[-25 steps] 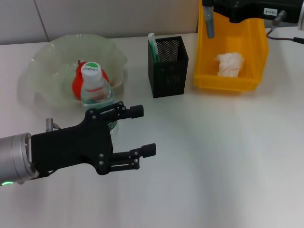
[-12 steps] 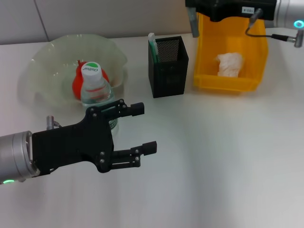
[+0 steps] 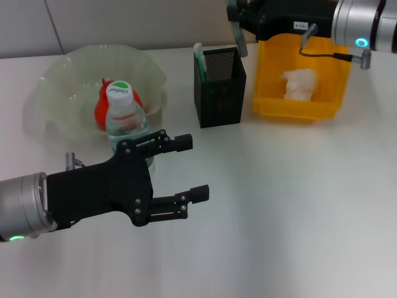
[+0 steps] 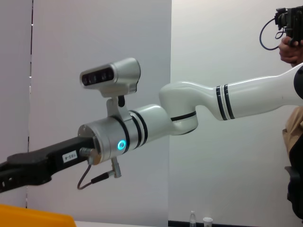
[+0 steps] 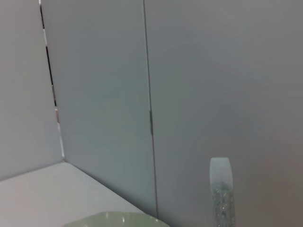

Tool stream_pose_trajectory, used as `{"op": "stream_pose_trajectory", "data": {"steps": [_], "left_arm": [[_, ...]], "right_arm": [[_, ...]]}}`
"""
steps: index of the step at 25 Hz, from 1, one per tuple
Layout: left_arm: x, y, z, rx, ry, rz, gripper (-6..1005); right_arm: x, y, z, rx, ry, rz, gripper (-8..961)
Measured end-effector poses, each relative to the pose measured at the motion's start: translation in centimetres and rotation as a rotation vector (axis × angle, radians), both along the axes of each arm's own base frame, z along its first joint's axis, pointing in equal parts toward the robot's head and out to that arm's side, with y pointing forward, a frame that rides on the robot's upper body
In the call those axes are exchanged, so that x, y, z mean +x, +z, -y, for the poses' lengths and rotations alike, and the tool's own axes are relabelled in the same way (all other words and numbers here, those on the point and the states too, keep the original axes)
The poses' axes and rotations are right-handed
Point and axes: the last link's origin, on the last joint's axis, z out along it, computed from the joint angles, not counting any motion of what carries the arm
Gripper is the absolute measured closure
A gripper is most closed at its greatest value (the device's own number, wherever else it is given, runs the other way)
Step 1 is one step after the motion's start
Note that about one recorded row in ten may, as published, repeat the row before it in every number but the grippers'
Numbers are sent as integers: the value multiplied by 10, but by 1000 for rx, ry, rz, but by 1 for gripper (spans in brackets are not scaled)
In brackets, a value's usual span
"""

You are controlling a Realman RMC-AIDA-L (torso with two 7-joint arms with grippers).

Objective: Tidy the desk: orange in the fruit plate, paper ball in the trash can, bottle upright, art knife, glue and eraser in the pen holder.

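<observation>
The bottle [image 3: 126,120] stands upright just in front of the fruit plate [image 3: 62,69], which holds the orange [image 3: 100,109]. My left gripper [image 3: 194,167] hovers open over the desk to the right of the bottle, holding nothing. The paper ball [image 3: 300,83] lies in the yellow trash can [image 3: 267,102]. A white and green item [image 3: 199,54] sticks up out of the black mesh pen holder [image 3: 221,93]. My right gripper [image 3: 238,38] hangs at the back, above the pen holder's far right corner. Art knife, glue and eraser cannot be made out.
The left wrist view shows my right arm [image 4: 142,127] stretched out and a corner of the yellow bin [image 4: 33,218]. A person [image 4: 292,42] stands at that view's edge. In the right wrist view the plate's rim [image 5: 113,219] lies below a wall.
My right arm has swung left along the back, from over the trash can to above the pen holder. The left gripper has crept slightly right, still open.
</observation>
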Motion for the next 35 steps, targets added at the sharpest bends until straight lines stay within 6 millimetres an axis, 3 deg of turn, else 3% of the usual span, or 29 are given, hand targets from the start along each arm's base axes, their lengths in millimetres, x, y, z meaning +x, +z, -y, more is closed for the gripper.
{"op": "stream_pose_trajectory", "data": {"steps": [14,35], "left_arm": [[0,0,0,0,-2,-1,189],[-2,-3,3,-12,-7,-6,189]], "right_arm": [[1,-23,-3,25,-16,-5,826],[13,-35,3,11,-53,-14,822]]}}
